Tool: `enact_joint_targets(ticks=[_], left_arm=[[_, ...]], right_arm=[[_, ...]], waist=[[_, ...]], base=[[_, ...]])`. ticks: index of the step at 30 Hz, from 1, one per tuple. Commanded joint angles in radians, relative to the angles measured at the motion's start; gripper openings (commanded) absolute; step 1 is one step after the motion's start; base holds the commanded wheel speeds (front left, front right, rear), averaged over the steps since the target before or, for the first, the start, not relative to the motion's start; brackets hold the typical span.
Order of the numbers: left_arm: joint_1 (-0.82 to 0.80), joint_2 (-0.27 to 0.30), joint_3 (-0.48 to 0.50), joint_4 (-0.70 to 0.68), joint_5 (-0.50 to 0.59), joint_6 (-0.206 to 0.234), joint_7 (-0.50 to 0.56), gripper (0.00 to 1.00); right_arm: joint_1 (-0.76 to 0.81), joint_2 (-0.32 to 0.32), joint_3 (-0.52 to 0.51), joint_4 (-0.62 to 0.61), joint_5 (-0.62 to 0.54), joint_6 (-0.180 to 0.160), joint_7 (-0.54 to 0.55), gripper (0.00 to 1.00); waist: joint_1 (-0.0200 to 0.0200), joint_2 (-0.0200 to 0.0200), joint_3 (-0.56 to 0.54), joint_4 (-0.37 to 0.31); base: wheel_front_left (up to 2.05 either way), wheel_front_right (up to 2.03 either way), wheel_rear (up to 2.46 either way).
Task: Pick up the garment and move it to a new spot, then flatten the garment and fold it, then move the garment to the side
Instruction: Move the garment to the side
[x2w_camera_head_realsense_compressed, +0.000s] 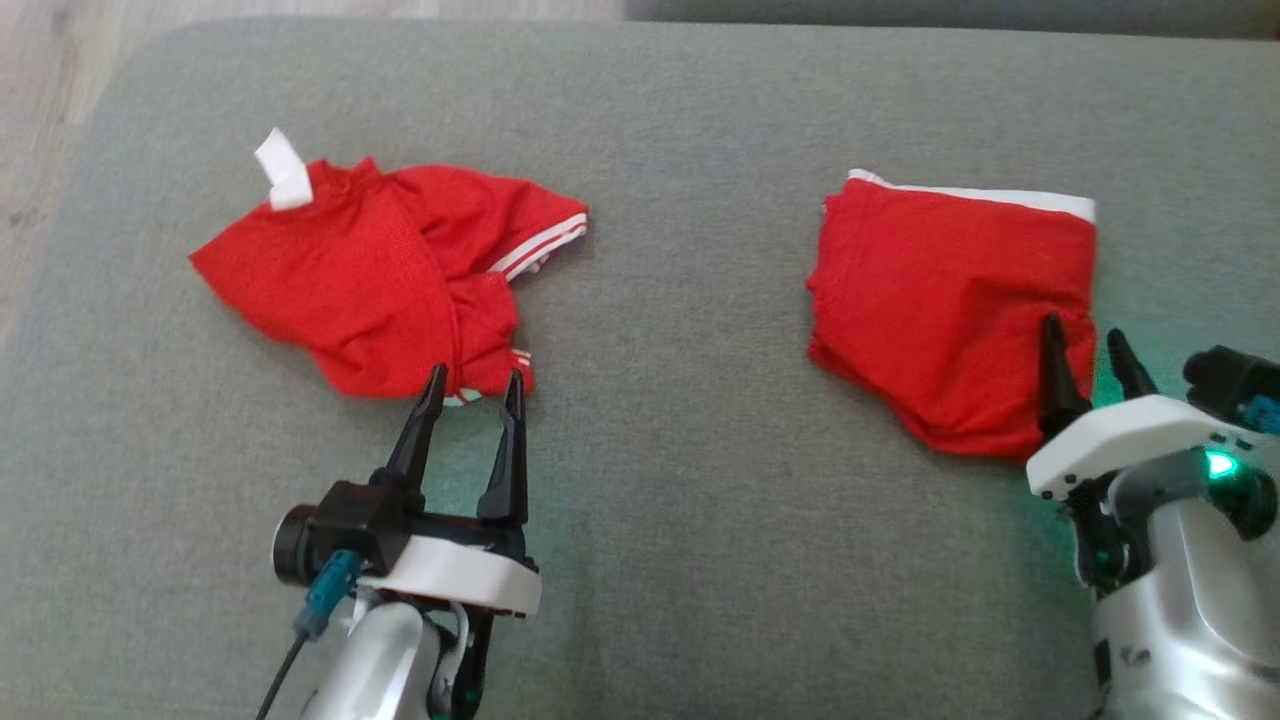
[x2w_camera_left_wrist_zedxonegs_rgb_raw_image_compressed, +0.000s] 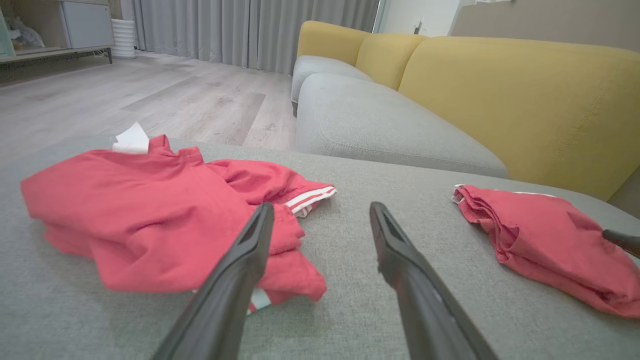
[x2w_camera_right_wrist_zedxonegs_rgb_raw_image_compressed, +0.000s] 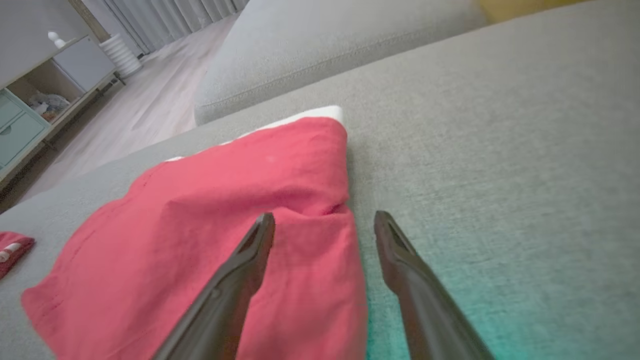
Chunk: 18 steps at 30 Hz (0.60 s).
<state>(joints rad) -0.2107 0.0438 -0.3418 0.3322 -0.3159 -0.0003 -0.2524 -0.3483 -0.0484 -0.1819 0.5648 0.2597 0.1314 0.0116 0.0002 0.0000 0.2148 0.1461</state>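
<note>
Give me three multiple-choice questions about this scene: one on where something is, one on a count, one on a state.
1. Where on the cushion does the crumpled shirt lie? A) left B) right C) middle
2. How many red garments lie there? A) one B) two C) three
3. The left claw is: A) open B) shut on the shirt C) shut, empty

Answers:
1. A, it lies left, just ahead of the left claw.
2. B, the shirt plus the folded garment.
3. A, its fingers stand well apart.
</note>
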Motion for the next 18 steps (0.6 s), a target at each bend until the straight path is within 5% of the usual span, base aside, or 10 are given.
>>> enact_joint_targets(ticks=[1, 8, 10, 18], left_arm=[[-0.039, 0.006, 0.023, -0.031, 0.001, 0.000, -0.009, 1.00], [-0.048, 0.006, 0.023, -0.036, -0.002, 0.005, -0.009, 1.00], [-0.049, 0.006, 0.023, -0.034, -0.003, 0.006, -0.009, 1.00], [-0.047, 0.006, 0.039, -0.041, -0.008, 0.013, -0.009, 1.00]], right_arm=[[-0.040, -0.002, 0.018, -0.010, 0.008, -0.001, 0.010, 1.00], [-0.115, -0.007, 0.032, 0.110, -0.022, -0.001, 0.074, 1.00], [-0.128, -0.018, 0.043, 0.128, -0.036, -0.001, 0.078, 0.00], [-0.177, -0.134, 0.185, 0.125, -0.115, -0.001, 0.060, 0.00]], waist=[[-0.0002, 0.0000, 0.011, 0.011], [-0.0002, 0.0000, 0.033, 0.021], [-0.0002, 0.0000, 0.031, 0.019], [-0.0002, 0.0000, 0.005, -0.014]], base=[[0.00, 0.00, 0.00], [0.00, 0.00, 0.00], [0.00, 0.00, 0.00], [0.00, 0.00, 0.00]])
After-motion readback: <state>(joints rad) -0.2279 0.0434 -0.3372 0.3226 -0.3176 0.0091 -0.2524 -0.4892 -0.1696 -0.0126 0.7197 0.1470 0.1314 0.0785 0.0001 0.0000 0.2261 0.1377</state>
